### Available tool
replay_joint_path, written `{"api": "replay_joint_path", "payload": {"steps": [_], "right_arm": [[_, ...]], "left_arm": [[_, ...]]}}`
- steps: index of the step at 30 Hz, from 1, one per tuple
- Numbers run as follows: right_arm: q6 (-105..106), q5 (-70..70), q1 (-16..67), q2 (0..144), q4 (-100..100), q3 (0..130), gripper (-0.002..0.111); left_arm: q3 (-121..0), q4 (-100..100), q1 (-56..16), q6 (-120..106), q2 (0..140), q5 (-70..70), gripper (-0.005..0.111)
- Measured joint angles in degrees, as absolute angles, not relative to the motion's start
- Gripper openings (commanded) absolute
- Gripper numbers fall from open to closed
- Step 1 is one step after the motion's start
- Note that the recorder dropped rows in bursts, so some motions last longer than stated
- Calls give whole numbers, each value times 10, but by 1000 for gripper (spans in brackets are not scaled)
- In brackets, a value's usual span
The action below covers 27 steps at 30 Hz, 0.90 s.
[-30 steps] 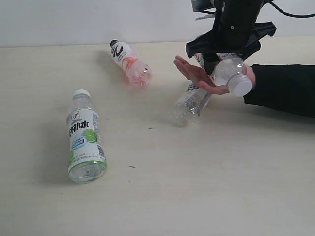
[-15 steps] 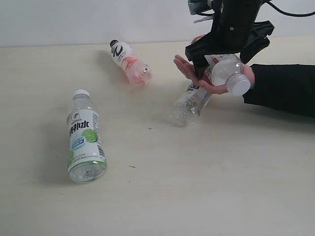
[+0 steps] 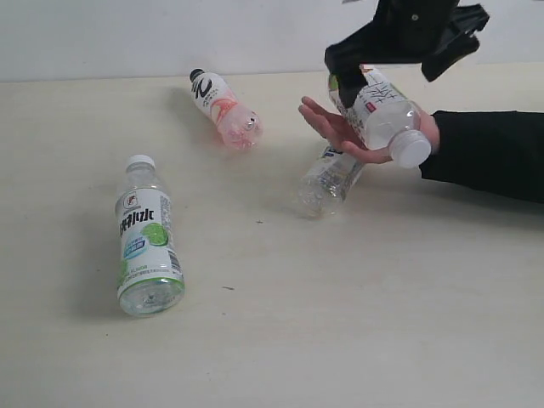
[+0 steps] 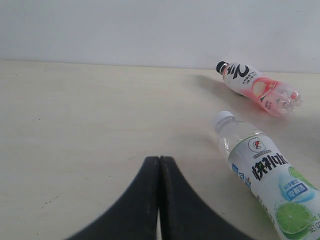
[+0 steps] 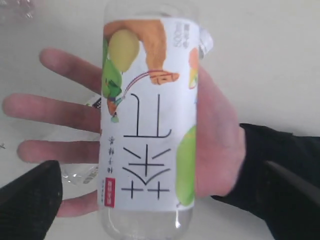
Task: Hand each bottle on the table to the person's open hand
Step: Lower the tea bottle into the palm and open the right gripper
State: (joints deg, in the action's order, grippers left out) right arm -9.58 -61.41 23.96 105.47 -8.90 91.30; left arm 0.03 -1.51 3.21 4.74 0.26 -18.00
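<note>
Toward the counter's far right corner, your right gripper [image 3: 387, 53] hangs over the hand [image 3: 331, 127]. Its fingers are spread wide and empty, and the fruit bottle [image 3: 382, 110] lies across the palm, cap pointing to the near edge. The handover looks done: the palm carries the weight and the gripper no longer touches the bottle.

Your left gripper [image 4: 159, 200] sits well above the counter [image 3: 357, 323], fingers pressed together on nothing, probably parked out of the way. Three bottles lie on their sides, yet to be delivered: the lime bottle [image 3: 146, 242] toward the left edge, the pink bottle [image 3: 225, 109] by the far edge, and the clear bottle [image 3: 330, 178] just beside the hand, partly under it.

Half a second ago the right fingers straddled the fruit bottle in the palm; they have since lifted clear. The other three bottles have not moved.
</note>
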Motion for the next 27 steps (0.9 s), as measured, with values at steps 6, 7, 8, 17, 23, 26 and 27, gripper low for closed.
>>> {"api": "replay_joint_path", "payload": {"steps": [6, 7, 8, 17, 23, 26, 27], "right_arm": [[-67, -615, 240, 952, -67, 904, 85], [-56, -615, 240, 935, -55, 896, 77], [-45, -610, 240, 917, -47, 886, 67], [22, -481, 240, 666, -31, 656, 0], [30, -380, 240, 520, -54, 482, 0], [31, -332, 240, 470, -58, 405, 0], [31, -316, 240, 455, -58, 380, 0]], "left_arm": [[0, -15, 32, 47, 3, -180, 0], [0, -15, 32, 47, 3, -180, 0], [0, -15, 32, 47, 3, -180, 0], [0, -15, 32, 47, 3, -180, 0], [0, -15, 32, 47, 3, -180, 0], [0, -15, 32, 47, 3, -180, 0], [0, -15, 32, 47, 3, -180, 0]]}}
